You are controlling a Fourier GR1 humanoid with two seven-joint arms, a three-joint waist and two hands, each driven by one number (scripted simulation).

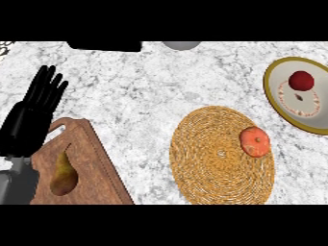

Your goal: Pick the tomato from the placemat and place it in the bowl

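the tomato point(255, 141) sits on the right part of the round woven placemat point(222, 155), near its edge. looks smooth, round, light and a bit soft, so i'd wrap it around the middle, not pinch it, since it could roll or slip. the bowl point(309, 95) is up right on the marble table point(152, 91), white with a gold rim, something small and red already inside. left hand point(35, 108) rests at the left, fingers straight and holding nothing. right hand isn't showing.
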